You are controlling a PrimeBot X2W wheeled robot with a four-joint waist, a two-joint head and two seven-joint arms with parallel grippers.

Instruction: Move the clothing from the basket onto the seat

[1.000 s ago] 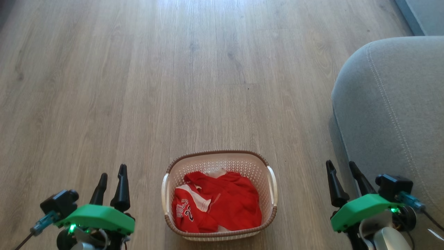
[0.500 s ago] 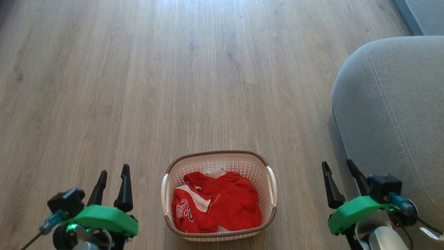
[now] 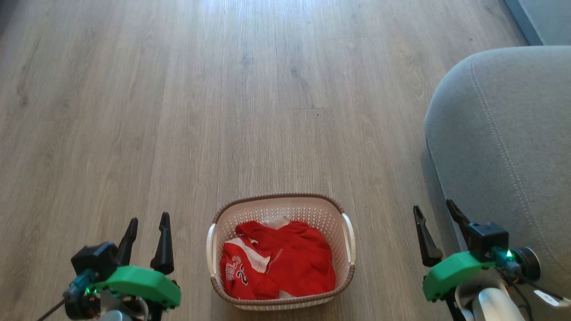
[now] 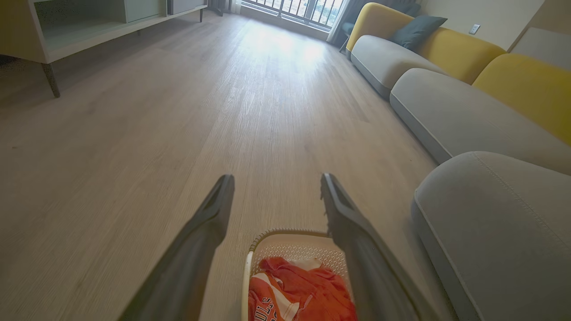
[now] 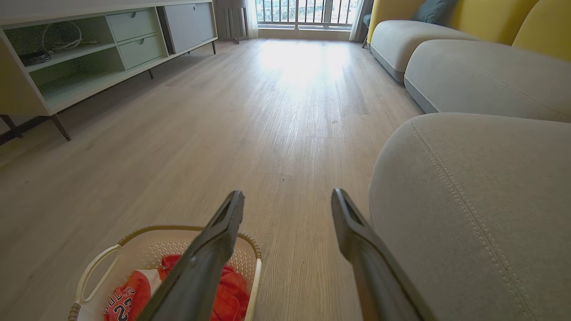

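Red Bulls clothing (image 3: 285, 263) lies crumpled in the basket (image 3: 281, 208), bottom centre; grey seat (image 3: 504, 147) at right edge. Left gripper (image 3: 149, 217) and right gripper (image 3: 432, 205) are spread, empty. The fabric is probably light and limp, possibly several pieces; pinch a raised fold.

Basket (image 3: 279, 195) on floor (image 3: 223, 111), centre-front of robot. Clothing (image 3: 290, 263) inside basket, heaped twd near end. Seat (image 3: 504, 133) to R of basket, apart from it, strip of floor btwn. L gripper (image 3: 148, 219) to L of basket, clear of it. R gripper (image 3: 432, 205) to R of basket, btwn basket and seat, just beside seat edge. Sofa sections (image 5: 482, 76) behind seat, along R side of room. Cabinet (image 5: 89, 58) along L side, well apart from basket. Window (image 5: 308, 11) at far end.
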